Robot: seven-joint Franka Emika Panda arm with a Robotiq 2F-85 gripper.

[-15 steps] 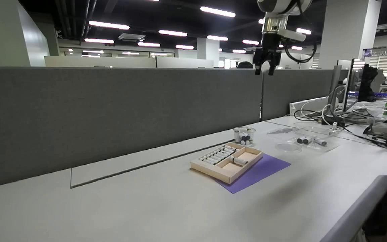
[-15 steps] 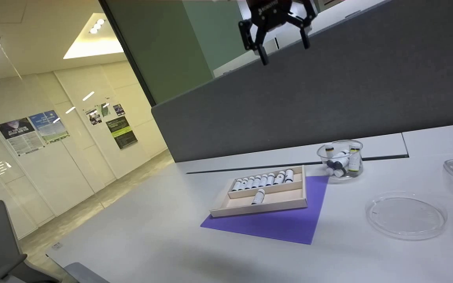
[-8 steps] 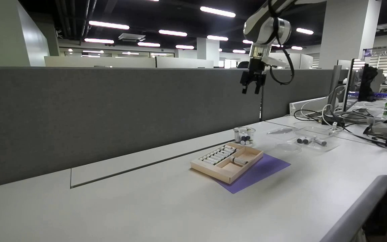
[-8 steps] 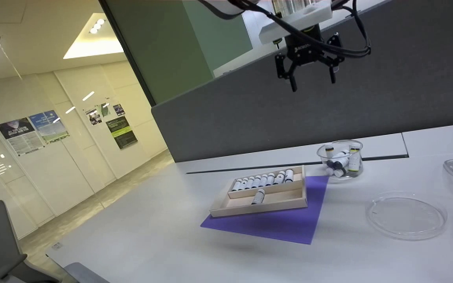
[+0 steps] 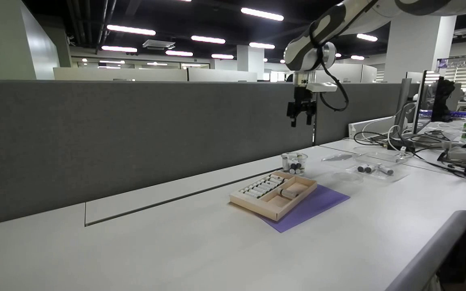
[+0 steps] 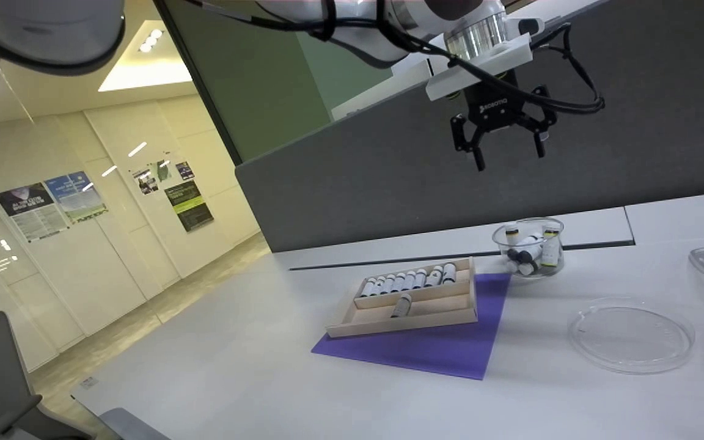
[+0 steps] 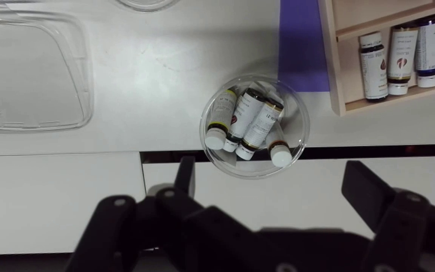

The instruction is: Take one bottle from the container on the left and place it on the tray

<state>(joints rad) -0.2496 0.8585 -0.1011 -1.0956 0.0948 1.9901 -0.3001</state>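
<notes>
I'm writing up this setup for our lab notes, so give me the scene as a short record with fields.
Claw: open, holding nothing, above the white table
Wooden tray: partly on a purple sheet
Tray contents: row of labelled bottles along one side of a divider, single bottle on its other side
Clear round container: beside the tray, white-capped bottles piled inside
Unclear: how many are in that pile
</notes>
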